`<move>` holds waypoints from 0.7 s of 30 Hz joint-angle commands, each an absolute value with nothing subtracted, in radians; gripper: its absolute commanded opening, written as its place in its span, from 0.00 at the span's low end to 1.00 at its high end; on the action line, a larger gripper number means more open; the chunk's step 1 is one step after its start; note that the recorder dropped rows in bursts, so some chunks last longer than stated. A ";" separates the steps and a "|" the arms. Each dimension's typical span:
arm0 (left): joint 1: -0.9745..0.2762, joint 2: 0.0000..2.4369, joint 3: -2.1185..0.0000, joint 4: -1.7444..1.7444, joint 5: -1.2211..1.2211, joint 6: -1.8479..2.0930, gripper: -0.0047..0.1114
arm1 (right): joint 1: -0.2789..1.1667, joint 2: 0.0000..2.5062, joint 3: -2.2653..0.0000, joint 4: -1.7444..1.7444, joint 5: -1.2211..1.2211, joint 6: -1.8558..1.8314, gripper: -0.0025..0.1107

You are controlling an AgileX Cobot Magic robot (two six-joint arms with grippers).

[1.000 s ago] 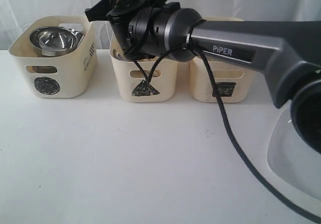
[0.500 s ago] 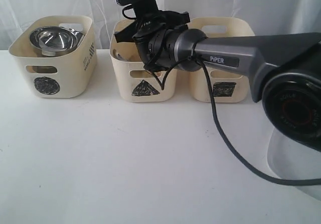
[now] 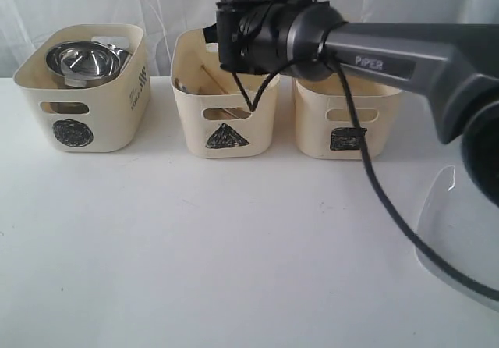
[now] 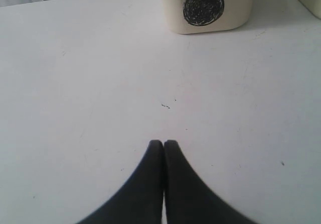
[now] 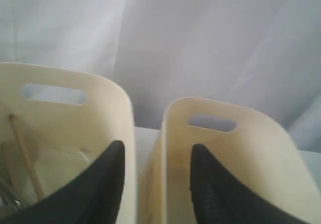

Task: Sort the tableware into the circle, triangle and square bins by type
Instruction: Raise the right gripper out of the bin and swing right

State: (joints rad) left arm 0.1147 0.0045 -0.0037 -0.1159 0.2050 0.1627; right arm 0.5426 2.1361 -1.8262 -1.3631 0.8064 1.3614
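Along the far edge of the desk (image 3: 234,246), three cream bins stand in a row before a white curtain (image 3: 101,1): the circle bin (image 3: 82,90) on the left, the triangle bin (image 3: 226,106) in the middle and the square bin (image 3: 347,118) on the right. The circle bin stands apart from the triangle bin. The triangle and square bins sit just beside each other with a narrow gap between their walls. The whole near part of the desk is bare white surface. A clear plastic piece (image 3: 452,231) lies at the right edge. Steel vessels (image 3: 78,61) sit in the circle bin, and a wooden chopstick (image 5: 22,148) leans inside the triangle bin. The contents of the square bin cannot be seen. The right arm (image 3: 390,55) reaches from the right across the bin row, with its wrist above the triangle bin's rim. Its black cable (image 3: 366,176) trails down past the square bin's front. The right gripper (image 5: 156,151) has its jaws moderately parted and holds nothing. In the wrist view one jaw shows against the triangle bin and the other against the square bin. Contact with the rims cannot be judged. The left gripper (image 4: 163,143) hangs over bare desk well short of the circle bin, with its jaws pressed together and nothing between them.
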 commanded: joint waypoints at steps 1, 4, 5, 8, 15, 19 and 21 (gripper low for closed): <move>0.115 0.000 0.000 -0.122 0.202 0.165 0.04 | 0.546 2.043 -1.808 -1.249 1.056 1.148 0.38; 0.115 0.000 0.000 -0.122 0.202 0.165 0.04 | 0.543 1.972 -1.737 -1.251 1.185 1.146 0.37; 0.115 0.000 0.000 -0.122 0.202 0.165 0.04 | 0.542 1.941 -1.698 -1.249 1.191 1.153 0.36; 0.115 0.000 0.000 -0.122 0.202 0.165 0.04 | 0.541 1.846 -1.557 -1.247 1.179 1.220 0.35; 0.115 0.000 0.000 -0.122 0.202 0.165 0.04 | 0.520 1.603 -1.144 -1.275 1.178 1.297 0.34; 0.115 0.000 0.000 -0.122 0.202 0.165 0.04 | 0.463 1.446 -0.966 -1.331 1.115 1.352 0.31; 0.115 0.000 0.000 -0.122 0.202 0.165 0.04 | 0.416 1.355 -0.894 -1.369 1.087 1.385 0.26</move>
State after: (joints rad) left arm 0.1147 0.0045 -0.0037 -0.1159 0.2050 0.1627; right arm 0.4724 1.4661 -0.9819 -1.3033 1.1198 1.3338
